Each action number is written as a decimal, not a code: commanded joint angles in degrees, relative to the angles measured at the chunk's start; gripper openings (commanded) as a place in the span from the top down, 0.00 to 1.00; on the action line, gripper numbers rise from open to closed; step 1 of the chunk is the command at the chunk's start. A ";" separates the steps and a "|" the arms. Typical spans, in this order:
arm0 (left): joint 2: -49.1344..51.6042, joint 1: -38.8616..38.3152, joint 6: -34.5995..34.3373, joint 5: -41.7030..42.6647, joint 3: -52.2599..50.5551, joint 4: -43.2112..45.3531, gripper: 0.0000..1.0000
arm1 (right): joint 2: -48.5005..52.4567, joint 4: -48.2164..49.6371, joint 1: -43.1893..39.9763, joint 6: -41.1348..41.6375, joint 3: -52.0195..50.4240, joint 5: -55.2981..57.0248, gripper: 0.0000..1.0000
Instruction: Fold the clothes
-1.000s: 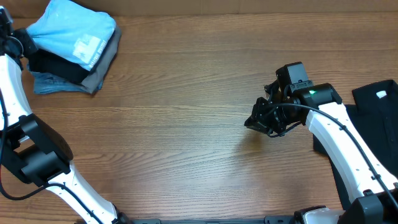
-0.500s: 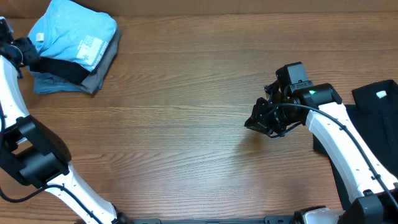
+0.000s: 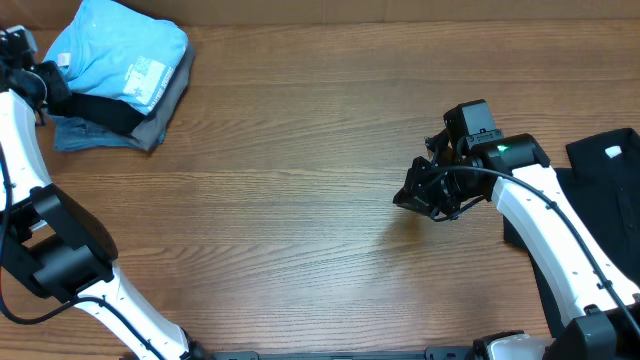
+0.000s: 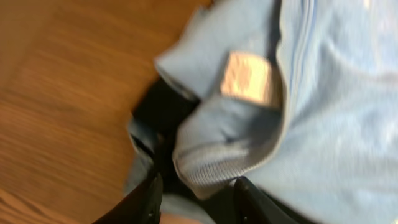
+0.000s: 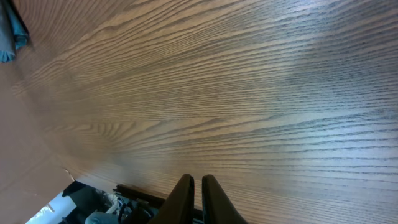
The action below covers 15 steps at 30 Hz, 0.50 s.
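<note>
A folded light blue T-shirt lies on top of a stack of folded clothes at the table's far left corner, with a black layer under it. My left gripper is at the stack's left edge. In the left wrist view its fingers are apart, with the shirt's ribbed collar and neck label just beyond them. A black garment with a white label lies unfolded at the right edge. My right gripper hangs shut and empty over bare wood.
The stack also holds a grey garment and a blue one at the bottom. The wooden table stretches between the stack and the black garment. The right arm lies over part of the black garment.
The left gripper has shifted slightly down and right at the stack's edge. The blue shirt's left edge has settled lower over the black layer. The right arm has not moved.
</note>
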 commanded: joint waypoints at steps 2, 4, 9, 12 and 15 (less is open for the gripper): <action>1.29 0.00 0.63 -2.12 -0.24 4.37 0.78 | -0.37 0.22 -0.24 1.05 0.85 -0.44 0.91; 1.29 0.00 0.66 -1.97 -0.24 5.84 0.94 | -0.37 0.26 -0.24 1.16 0.85 -0.44 0.91; 1.27 0.33 0.87 -1.97 0.74 6.67 0.96 | -0.37 0.24 -0.24 1.16 0.85 -0.44 0.91; 1.20 0.72 0.76 -0.63 1.60 4.68 0.96 | -0.37 0.24 -0.24 1.16 0.85 -0.44 0.91; 0.68 0.70 0.87 2.64 2.16 -1.25 0.64 | -0.37 0.28 -0.24 1.16 0.85 -0.44 0.91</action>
